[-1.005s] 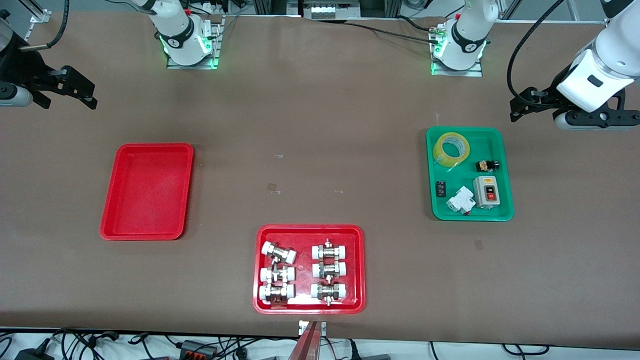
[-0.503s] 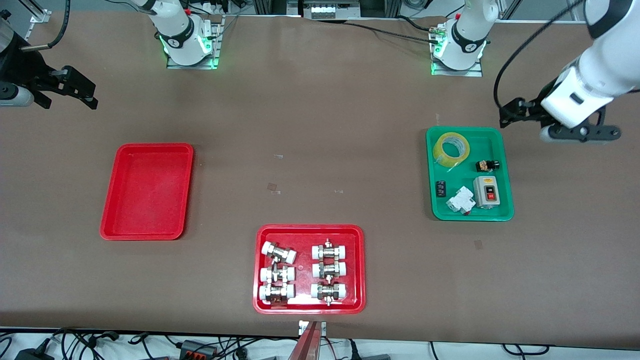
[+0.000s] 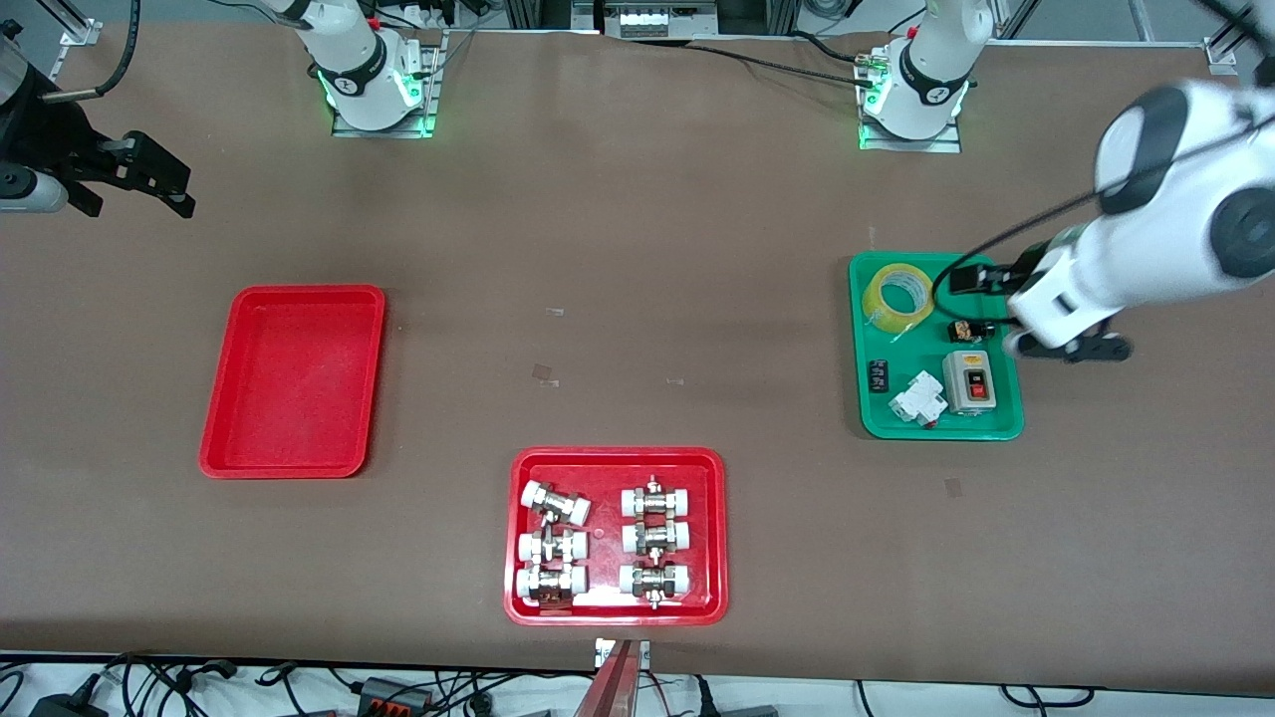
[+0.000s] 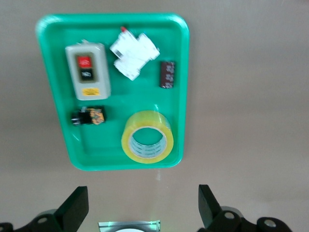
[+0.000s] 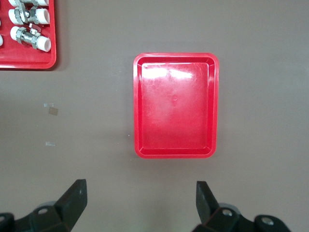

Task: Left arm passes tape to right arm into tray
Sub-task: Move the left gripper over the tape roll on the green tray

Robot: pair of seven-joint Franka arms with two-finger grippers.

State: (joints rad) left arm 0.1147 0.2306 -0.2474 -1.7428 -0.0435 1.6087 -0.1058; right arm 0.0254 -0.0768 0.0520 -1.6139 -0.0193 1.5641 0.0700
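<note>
The left gripper, fingers spread and empty, hangs over the green tray, lined up on the yellow tape roll lying flat in the tray's twelve-o'clock corner. The right gripper, likewise spread, waits above bare table near the empty red tray, evidently the drop-off.

tape: translucent yellow film, glossy
tray: glossy red plastic
green tray: smooth plastic
table: matt brown covering

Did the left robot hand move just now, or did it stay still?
Yes. The left gripper, fingers open, has swung in from the table's end until it is over the green tray, close to the tape. The tray itself stayed put.
</note>
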